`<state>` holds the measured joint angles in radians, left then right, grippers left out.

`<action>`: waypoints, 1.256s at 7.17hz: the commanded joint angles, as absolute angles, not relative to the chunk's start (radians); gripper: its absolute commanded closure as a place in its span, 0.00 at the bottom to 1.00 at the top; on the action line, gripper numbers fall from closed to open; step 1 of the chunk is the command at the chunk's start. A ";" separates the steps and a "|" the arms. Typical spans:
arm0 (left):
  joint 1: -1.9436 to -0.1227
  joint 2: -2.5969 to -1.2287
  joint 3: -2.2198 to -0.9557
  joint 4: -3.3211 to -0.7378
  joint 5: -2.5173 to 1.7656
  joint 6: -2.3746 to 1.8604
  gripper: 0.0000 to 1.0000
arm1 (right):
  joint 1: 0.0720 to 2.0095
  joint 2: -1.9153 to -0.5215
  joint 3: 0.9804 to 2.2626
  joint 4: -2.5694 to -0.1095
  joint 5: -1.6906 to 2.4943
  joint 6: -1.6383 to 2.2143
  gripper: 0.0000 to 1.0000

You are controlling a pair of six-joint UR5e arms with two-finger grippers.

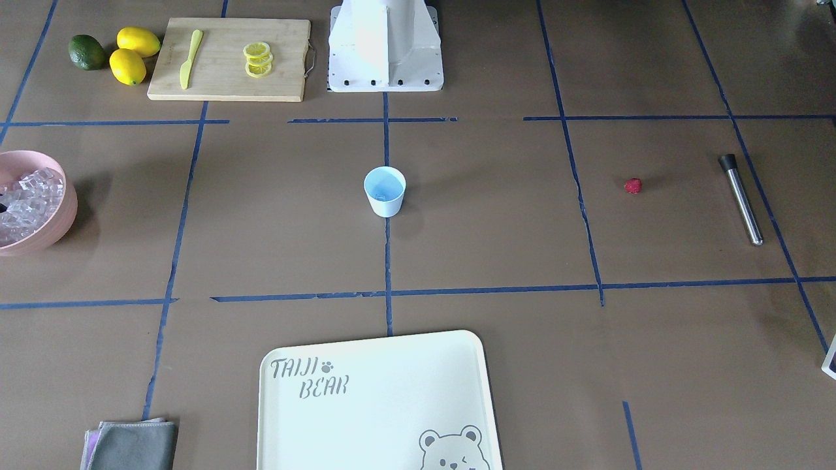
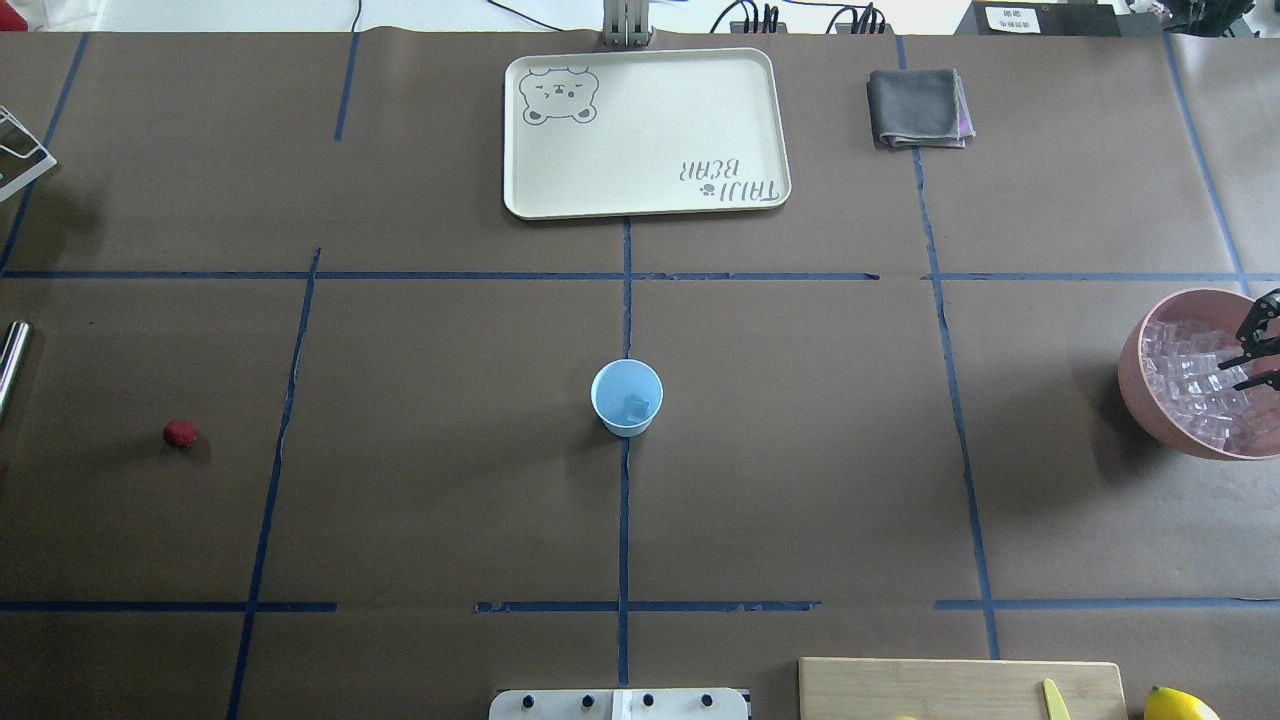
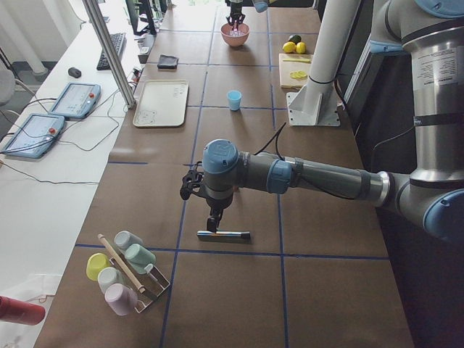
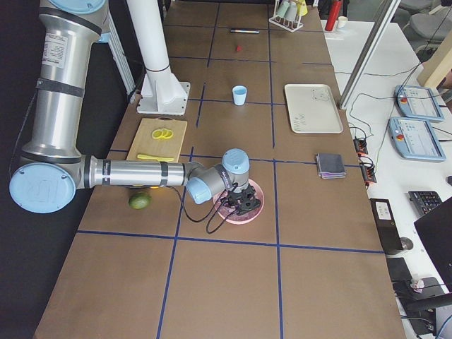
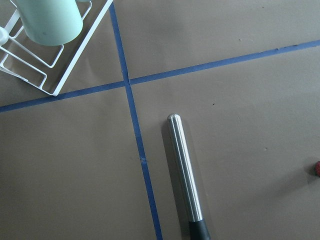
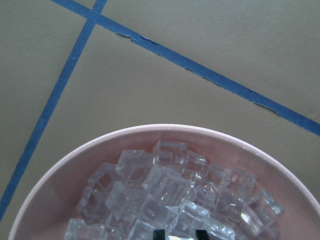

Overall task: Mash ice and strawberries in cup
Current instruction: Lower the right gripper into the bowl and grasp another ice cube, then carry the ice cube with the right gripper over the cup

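The pale-blue cup (image 1: 385,190) stands upright at the table's middle (image 2: 627,397) with one ice cube (image 2: 637,407) inside. The red strawberry (image 1: 632,186) lies alone on the table (image 2: 180,433). More ice (image 6: 165,190) fills the pink bowl (image 2: 1135,385). My right gripper (image 6: 180,234) is down in the bowl (image 2: 1245,358), its fingertips (image 6: 159,234) closed against an ice cube. My left gripper (image 3: 212,226) hangs well above a steel muddler (image 5: 185,175). It shows only in the exterior left view, so I cannot tell if it is open.
A cutting board (image 1: 228,81) with lemon slices and a yellow knife, two lemons (image 1: 134,55) and an avocado (image 1: 87,52) sit near the robot's base. A cream tray (image 1: 379,405), a grey cloth (image 1: 134,444) and a cup rack (image 3: 123,272) stand farther off.
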<state>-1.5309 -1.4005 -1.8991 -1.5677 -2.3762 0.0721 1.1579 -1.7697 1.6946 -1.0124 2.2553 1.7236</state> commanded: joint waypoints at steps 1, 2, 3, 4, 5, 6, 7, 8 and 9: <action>-1.531 -1.401 -1.899 -1.568 -2.376 0.072 0.00 | 1.158 -1.796 1.726 -1.012 2.255 1.724 0.99; -1.531 -1.401 -1.896 -1.568 -2.376 0.072 0.00 | 1.161 -1.811 1.738 -1.012 2.252 1.721 1.00; -1.531 -1.401 -1.898 -1.568 -2.376 0.072 0.00 | 1.164 -1.830 1.762 -1.014 2.244 1.720 1.00; -1.531 -1.401 -1.899 -1.568 -2.378 0.072 0.00 | 1.164 -1.862 1.797 -1.015 2.244 1.718 1.00; -1.531 -1.402 -1.898 -1.568 -2.378 0.072 0.00 | 1.173 -1.873 1.840 -1.025 2.258 1.717 1.00; -1.531 -1.402 -1.894 -1.568 -2.376 0.072 0.00 | 1.177 -1.867 1.882 -1.025 2.258 1.718 1.00; -1.531 -1.404 -1.891 -1.568 -2.376 0.072 0.00 | 1.177 -1.849 1.917 -1.026 2.257 1.718 1.00; -1.531 -1.402 -1.896 -1.568 -2.376 0.072 0.00 | 1.175 -1.821 1.955 -1.025 2.256 1.723 1.00; -1.531 -1.404 -1.899 -1.568 -2.376 0.072 0.00 | 1.140 -1.783 1.998 -1.026 2.273 1.735 1.00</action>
